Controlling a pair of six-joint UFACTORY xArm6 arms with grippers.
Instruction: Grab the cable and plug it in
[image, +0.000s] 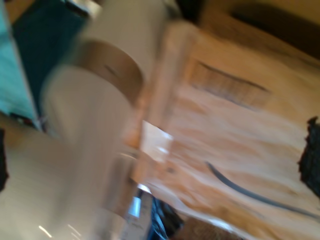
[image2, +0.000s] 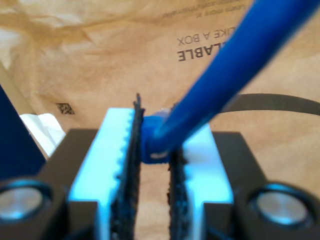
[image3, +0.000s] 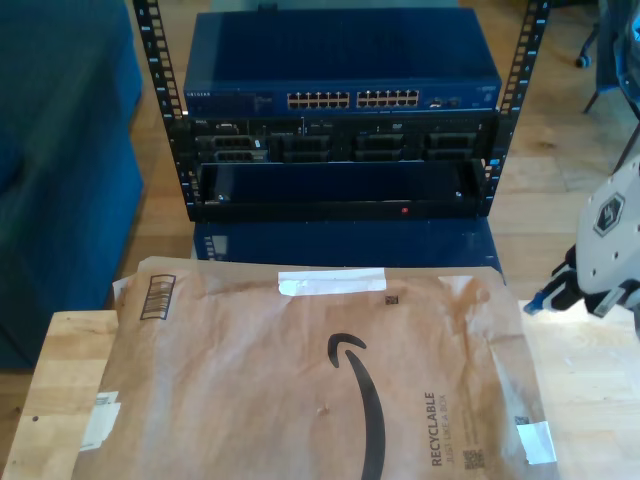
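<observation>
The cable (image2: 235, 65), bright blue, is pinched between the toothed pads (image2: 131, 165) of my second end effector (image2: 152, 170), which is closed on it near one end; the cable rises away from the jaws above a brown paper mailer (image2: 90, 55) printed with "RECYCLABLE". In the exterior view that mailer (image3: 300, 390) covers most of the wooden bench (image3: 60, 370), and behind it stands a rack holding a blue network switch (image3: 340, 65) with two rows of ports (image3: 350, 99). A white arm (image3: 612, 240) shows at the exterior view's right edge. The first wrist view is badly blurred; my first end effector is open.
</observation>
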